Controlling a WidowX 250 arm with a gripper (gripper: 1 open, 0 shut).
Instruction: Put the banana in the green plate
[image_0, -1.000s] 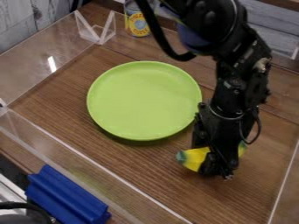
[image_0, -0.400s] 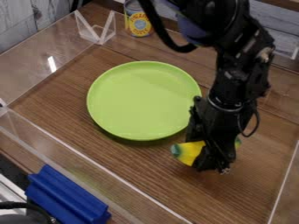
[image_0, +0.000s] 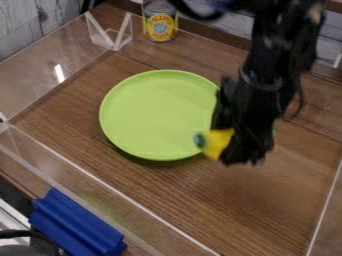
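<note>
The banana (image_0: 215, 142) shows as a small yellow piece with a dark green tip, held between the fingers of my gripper (image_0: 227, 148), which points straight down and is shut on it. It hangs above the wooden table at the right rim of the green plate (image_0: 158, 112). Most of the banana is hidden by the black fingers. The plate is a large round lime-green dish lying flat in the middle of the table, with nothing on it.
A yellow can (image_0: 160, 25) stands at the back of the table beside a clear plastic stand (image_0: 107, 38). Clear walls (image_0: 34, 150) fence the table on the left and front. A blue object (image_0: 74, 228) lies outside at the front left.
The gripper has risen with the banana off the table and shifted left, from beside the plate's lower right edge to its right rim.
</note>
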